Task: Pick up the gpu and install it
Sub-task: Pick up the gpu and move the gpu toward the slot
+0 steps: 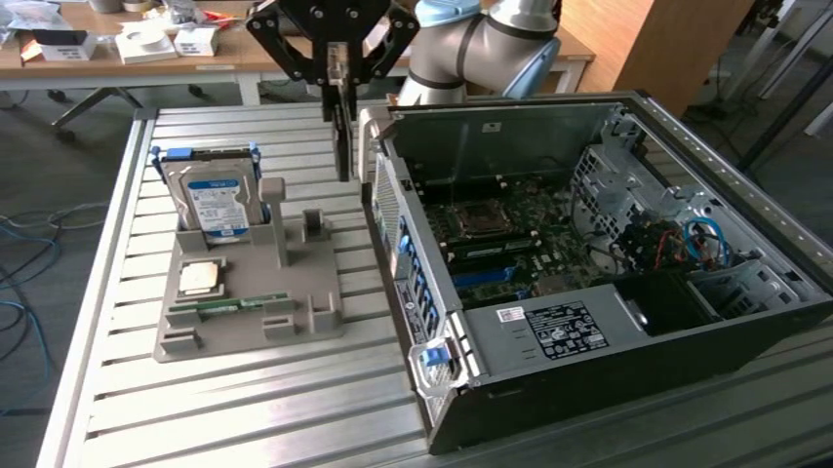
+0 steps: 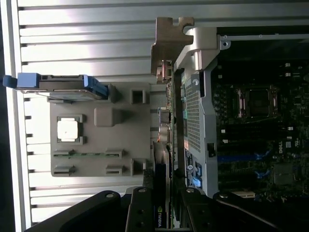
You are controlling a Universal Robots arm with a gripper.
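Above the desk (image 1: 234, 409), between the grey parts holder (image 1: 248, 302) and the open computer case (image 1: 573, 351), the gripper (image 1: 336, 78) pinches the gpu (image 1: 342, 141) by its top edge; the card hangs upright below it.

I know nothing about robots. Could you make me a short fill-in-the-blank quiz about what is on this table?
1. The gripper holds the gpu, whose label reads ____.
2. The gpu hangs between the gray tray and the open ____.
3. The hard drive standing in the gray tray has a ____ frame.
Missing words: NVIDIA; computer case; blue.
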